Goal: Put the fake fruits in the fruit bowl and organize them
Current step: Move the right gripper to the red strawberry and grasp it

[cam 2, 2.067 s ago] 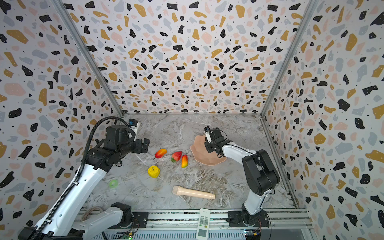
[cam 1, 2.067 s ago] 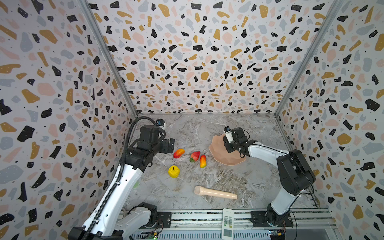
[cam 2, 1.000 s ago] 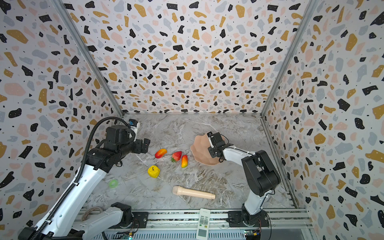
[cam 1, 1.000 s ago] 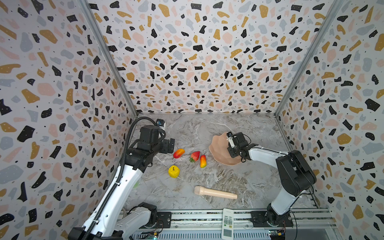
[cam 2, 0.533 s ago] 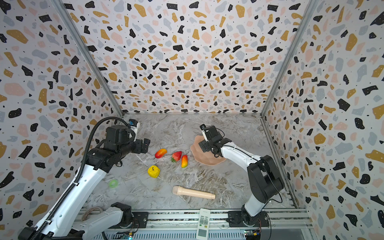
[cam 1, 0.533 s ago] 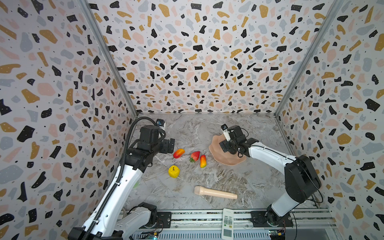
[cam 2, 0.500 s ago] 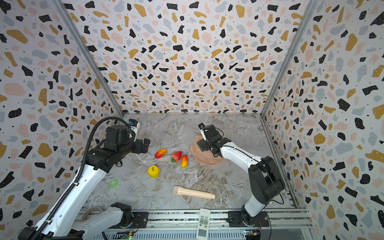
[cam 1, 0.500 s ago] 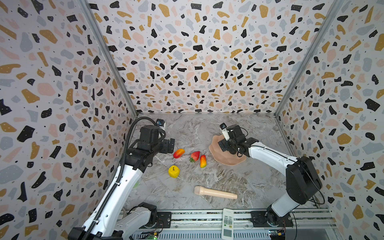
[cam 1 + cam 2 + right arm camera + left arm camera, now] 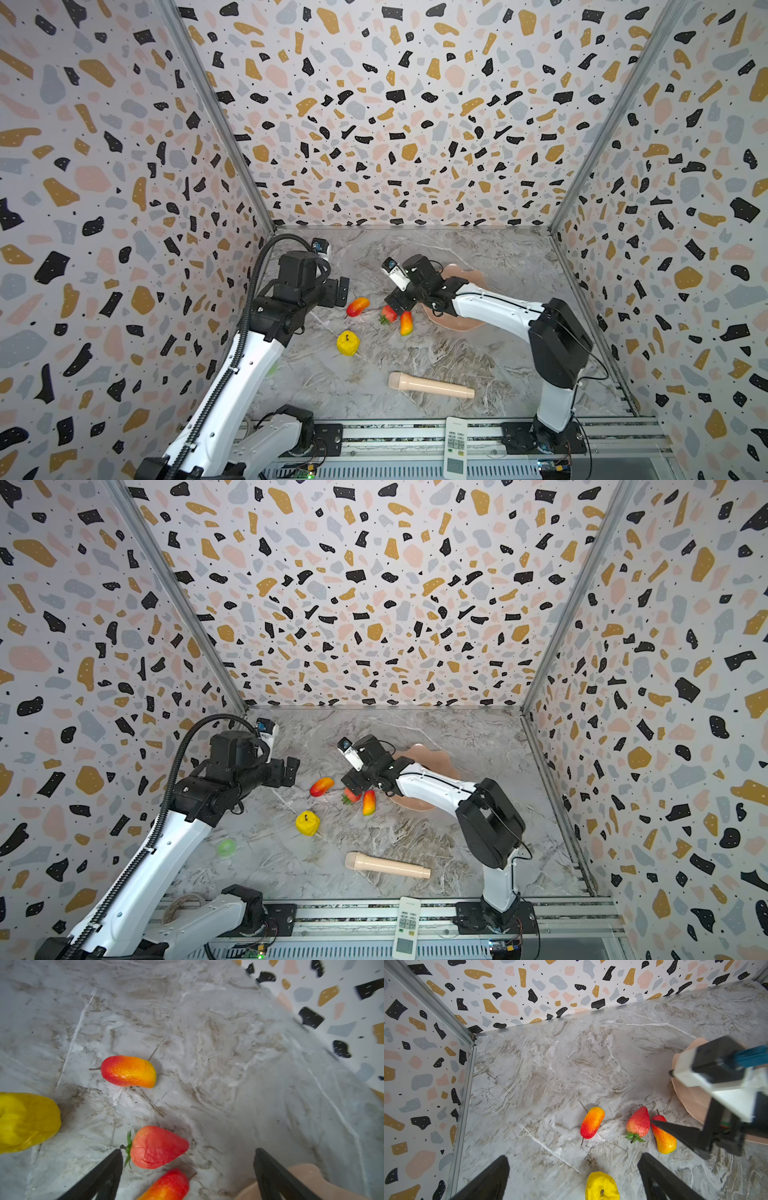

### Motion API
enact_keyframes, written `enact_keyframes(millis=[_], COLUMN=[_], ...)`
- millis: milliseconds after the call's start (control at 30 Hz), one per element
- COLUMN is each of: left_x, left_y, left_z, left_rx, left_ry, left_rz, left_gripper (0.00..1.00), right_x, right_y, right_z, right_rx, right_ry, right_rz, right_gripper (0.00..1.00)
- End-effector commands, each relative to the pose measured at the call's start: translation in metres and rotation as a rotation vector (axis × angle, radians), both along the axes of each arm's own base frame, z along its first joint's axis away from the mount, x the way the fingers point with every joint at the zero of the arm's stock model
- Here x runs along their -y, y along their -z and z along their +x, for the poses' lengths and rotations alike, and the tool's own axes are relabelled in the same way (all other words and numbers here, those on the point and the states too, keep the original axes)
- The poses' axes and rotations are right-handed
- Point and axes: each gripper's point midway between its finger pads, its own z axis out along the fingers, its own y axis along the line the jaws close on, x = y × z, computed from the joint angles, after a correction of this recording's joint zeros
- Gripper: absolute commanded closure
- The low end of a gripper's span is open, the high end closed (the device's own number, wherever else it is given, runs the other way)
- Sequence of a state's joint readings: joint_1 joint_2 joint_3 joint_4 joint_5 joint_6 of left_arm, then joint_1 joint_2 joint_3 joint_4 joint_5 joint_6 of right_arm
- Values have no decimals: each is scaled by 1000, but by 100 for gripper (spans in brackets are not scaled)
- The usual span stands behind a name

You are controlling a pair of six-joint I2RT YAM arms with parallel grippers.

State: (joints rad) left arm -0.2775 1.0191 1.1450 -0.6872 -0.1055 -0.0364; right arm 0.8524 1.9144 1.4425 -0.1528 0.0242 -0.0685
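Right gripper (image 9: pixel 398 305) swung off the fruit bowl (image 9: pixel 468 324), now above the strawberry (image 9: pixel 388 314), jaws apart, strawberry lengthwise front-to-back, tip rearward, left gripper (image 9: pixel 338 291) likewise spread

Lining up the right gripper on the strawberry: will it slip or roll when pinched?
Probably slippery: the strawberry looks smooth and tapers to a point, so a pinch may squirt it out. Likely rolls if nudged, since it lies on its rounded side.
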Motion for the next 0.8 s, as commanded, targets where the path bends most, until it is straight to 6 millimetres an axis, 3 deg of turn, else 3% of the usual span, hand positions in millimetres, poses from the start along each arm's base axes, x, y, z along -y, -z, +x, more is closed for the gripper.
enact_keyframes(millis=[0,133,400,767], left_x=[0,-1,0,0], left_y=[-7,-5,-1,2], left_z=[-2,-3,-3,-4], left_rx=[23,20,16,16], left_ry=[10,7,12,12], left_rz=[5,8,5,4], left_gripper=[0,0,0,1], right_x=[-19,-21,-22,-15], right_y=[-10,11,40,68], right_z=[3,9,-5,-11], right_rx=[-38,-70,-98,-71], right_ry=[85,189,274,333], right_rz=[47,6,-53,-162], right_gripper=[1,1,1,0])
